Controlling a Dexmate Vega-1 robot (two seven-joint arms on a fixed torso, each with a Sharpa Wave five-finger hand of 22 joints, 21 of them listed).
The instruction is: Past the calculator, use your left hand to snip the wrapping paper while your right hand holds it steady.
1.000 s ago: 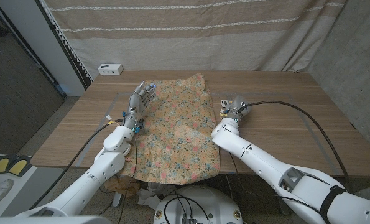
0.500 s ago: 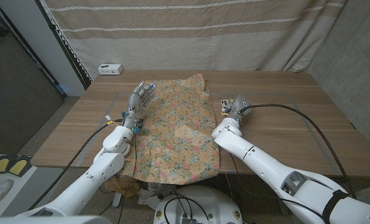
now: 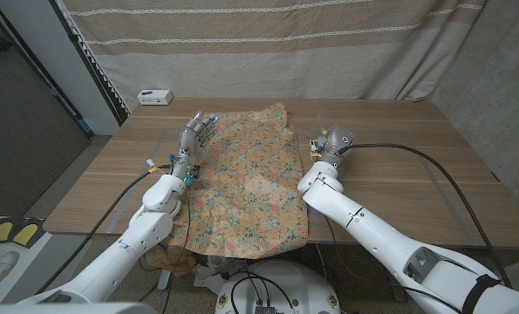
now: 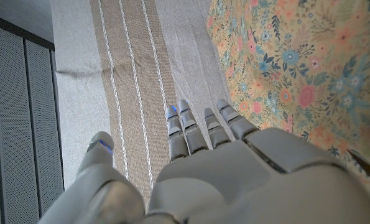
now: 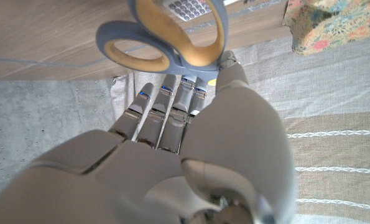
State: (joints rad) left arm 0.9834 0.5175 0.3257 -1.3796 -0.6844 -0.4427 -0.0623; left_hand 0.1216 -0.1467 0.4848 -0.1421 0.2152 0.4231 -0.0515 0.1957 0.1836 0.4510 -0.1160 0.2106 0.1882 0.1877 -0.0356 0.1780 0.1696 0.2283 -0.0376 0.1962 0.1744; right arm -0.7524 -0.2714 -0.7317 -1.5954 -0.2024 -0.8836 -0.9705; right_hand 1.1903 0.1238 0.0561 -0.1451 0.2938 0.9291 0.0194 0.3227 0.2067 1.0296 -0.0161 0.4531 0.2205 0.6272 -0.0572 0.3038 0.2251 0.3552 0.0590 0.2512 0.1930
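One sheet of wrapping paper (image 3: pixel 246 179), one pair of scissors (image 5: pixel 163 34), one calculator (image 5: pixel 188 8), two hands.

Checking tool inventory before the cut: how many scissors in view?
1. The scissors show in the right wrist view, handles just beyond the right robot hand, next to the calculator. Others may be hidden behind it.

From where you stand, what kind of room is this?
Probably a lab or test room, not a home. A bare wooden table stands before a striped curtain backdrop and a concrete wall, with cables running over the table to the arms. Floral wrapping paper lies on it.
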